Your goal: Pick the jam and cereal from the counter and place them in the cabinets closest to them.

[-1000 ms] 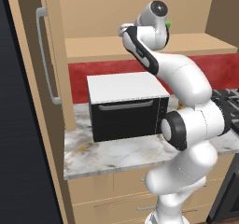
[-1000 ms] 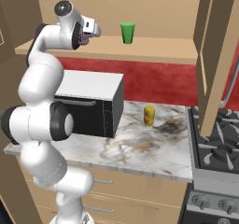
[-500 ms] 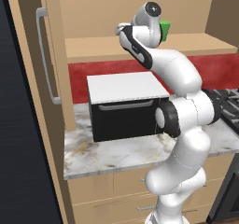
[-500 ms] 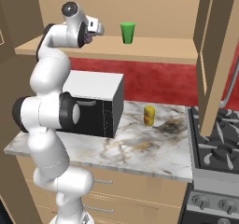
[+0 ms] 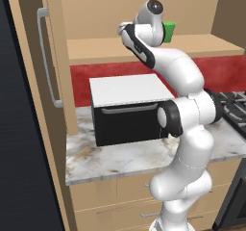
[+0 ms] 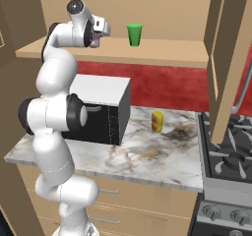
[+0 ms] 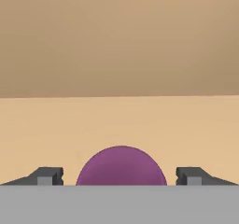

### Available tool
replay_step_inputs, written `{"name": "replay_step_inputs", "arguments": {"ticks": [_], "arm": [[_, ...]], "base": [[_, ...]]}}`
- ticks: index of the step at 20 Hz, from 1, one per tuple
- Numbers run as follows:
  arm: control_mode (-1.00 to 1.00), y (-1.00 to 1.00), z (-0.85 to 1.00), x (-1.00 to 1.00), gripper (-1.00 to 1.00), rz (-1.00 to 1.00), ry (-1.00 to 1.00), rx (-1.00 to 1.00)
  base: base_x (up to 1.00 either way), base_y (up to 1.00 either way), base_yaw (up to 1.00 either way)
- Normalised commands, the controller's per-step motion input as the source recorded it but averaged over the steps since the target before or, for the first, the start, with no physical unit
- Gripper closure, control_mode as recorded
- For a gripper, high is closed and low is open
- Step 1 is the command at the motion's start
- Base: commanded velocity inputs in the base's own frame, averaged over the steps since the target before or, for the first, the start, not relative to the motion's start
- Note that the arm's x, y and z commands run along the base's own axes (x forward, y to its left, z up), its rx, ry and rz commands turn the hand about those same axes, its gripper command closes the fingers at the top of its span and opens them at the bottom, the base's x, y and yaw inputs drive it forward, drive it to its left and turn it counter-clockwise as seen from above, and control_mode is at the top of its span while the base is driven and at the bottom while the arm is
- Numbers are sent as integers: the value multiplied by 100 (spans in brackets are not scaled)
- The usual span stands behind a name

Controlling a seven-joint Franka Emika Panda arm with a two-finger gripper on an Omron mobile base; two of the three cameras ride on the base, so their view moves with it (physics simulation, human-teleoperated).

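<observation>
Though no writing readable, pincer [image 7: 120, 176] spread wide, clear of jam [image 7: 121, 166] on cabinet shelf [image 7: 116, 125].

The arm reaches high and forward — its tool [image 7: 120, 176] level, fingertips spread wide apart.

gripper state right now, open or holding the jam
gripper: open, its fingers standing clear on either side of the jam, which sits on the cabinet shelf.
</observation>
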Motion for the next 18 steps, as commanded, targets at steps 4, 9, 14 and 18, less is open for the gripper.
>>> {"name": "replay_step_inputs", "arguments": {"ticks": [4,9,14,18], "arm": [[-100,0,0,-2,-100,0,2,0],[-100,0,0,-34,-100,0,2,-1],[-100,0,-2,-68,-100,0,0,-2],[-100,0,-10,-79,-100,0,0,-3]], "base": [[0,0,0],[0,0,0],[0,0,0],[0,0,0]]}}
